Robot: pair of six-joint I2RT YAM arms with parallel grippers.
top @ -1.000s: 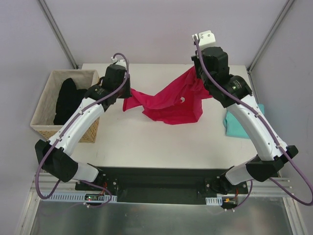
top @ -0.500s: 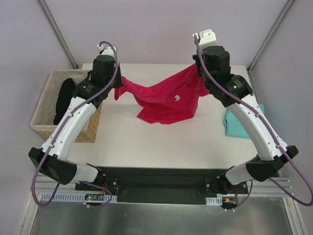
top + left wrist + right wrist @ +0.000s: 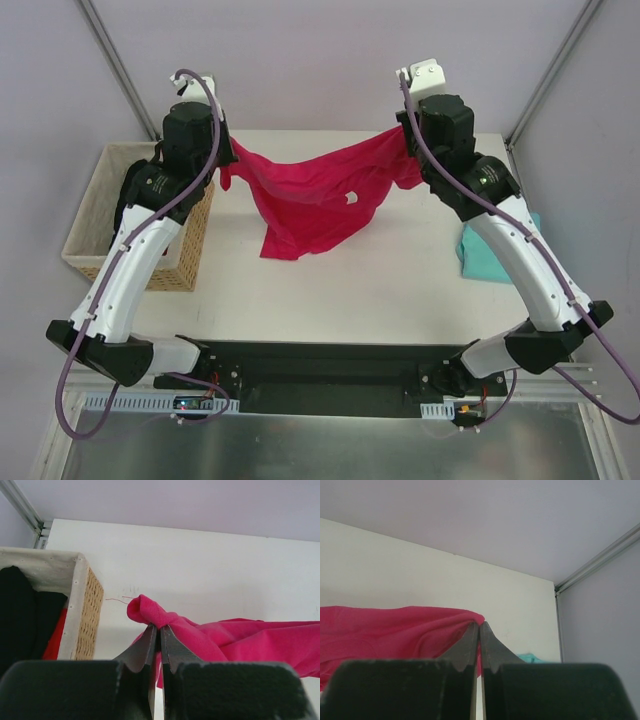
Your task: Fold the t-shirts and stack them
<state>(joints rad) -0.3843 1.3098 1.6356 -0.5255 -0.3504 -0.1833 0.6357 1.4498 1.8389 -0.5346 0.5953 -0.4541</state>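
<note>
The left claw (image 3: 160,627) and right claw (image 3: 479,625) each pinch one end of the bright pink cloth t-shirt (image 3: 315,200), held up wide, I think to smooth it.

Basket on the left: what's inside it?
A black garment lies in the wicker basket, with a sliver of red cloth beside it against the liner. The basket floor is covered, and the left arm hides part from above.

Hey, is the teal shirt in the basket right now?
No, the teal shirt lies on the table at the right edge, while the basket on the left holds a black garment.
</note>
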